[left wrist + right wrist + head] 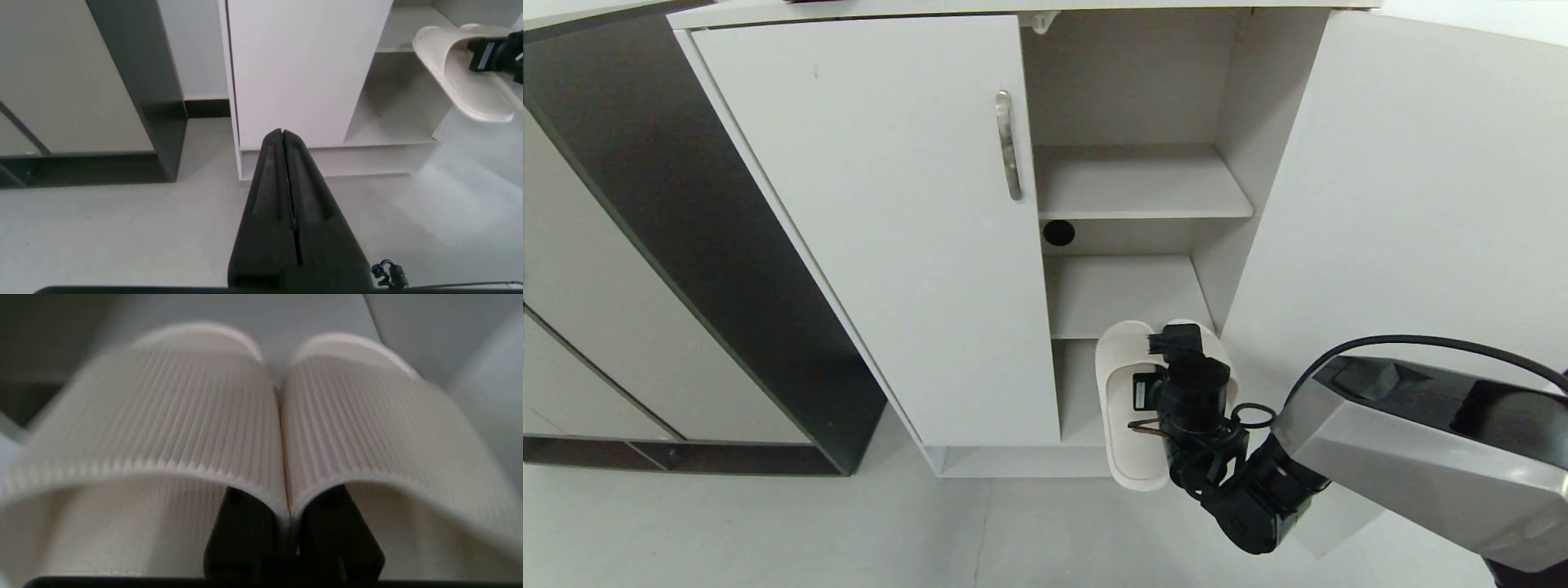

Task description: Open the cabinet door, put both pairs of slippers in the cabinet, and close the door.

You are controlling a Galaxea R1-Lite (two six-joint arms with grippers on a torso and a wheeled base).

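The white cabinet [1135,82] stands on grey floor [768,531], right door [1405,180] open, left door [874,229] closed; right jaws clamp 1 pair of slippers [1119,384] before its lower shelves; left jaws closed, empty.

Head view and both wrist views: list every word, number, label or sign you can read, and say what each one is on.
There is no readable text in any of the views.
The cabinet: plain white doors and shelves, no label or number.
The slippers held by the right gripper: plain ribbed straps, no print to be seen.
The left gripper: plain black fingers, no marking.
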